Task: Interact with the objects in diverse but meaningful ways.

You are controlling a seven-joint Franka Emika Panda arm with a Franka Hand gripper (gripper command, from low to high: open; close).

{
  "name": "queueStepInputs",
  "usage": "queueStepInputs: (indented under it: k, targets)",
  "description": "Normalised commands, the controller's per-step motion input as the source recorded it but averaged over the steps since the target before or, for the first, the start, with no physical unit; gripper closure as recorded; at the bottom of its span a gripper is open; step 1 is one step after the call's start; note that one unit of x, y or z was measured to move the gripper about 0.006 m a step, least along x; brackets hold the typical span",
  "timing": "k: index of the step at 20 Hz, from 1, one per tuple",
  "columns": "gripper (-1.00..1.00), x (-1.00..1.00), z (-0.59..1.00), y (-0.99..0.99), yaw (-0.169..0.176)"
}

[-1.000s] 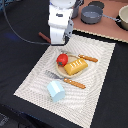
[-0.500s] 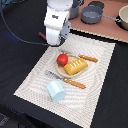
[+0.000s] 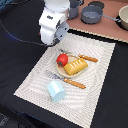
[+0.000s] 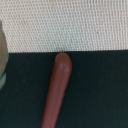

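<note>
Currently we see sausage stick (image 4: 57, 92) on dark table (image 4: 100, 90), tip touching placemat (image 4: 65, 25) edge. Gripper fingers partly seen, state open. Risk: thin stick rolls, grasp slips.

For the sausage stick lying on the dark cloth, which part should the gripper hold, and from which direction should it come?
Grip the sausage across its thin shaft, a little behind the rounded tip, coming straight down from above. It lies flat on the dark cloth with its tip at the placemat edge, and bare cloth on both long sides probably leaves room for the fingers. The gripper itself is partly visible.
</note>
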Motion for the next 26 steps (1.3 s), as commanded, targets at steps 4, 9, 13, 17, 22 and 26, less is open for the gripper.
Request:
queueStepInputs:
  k: [4,9,13,17,22,26]
  targets:
    - [-1.0,-0.56,-0.21,0.17,-0.058]
    - [-1.0,-0.56,-0.19,0.19,-0.054]
    - [-1.0,-0.59,-0.2,0.2,-0.048]
    - [-1.0,-0.62,-0.21,0.23,-0.042]
    - [-1.0,-0.65,-0.22,0.24,-0.037]
    - [-1.0,-0.71,-0.22,0.26,-0.027]
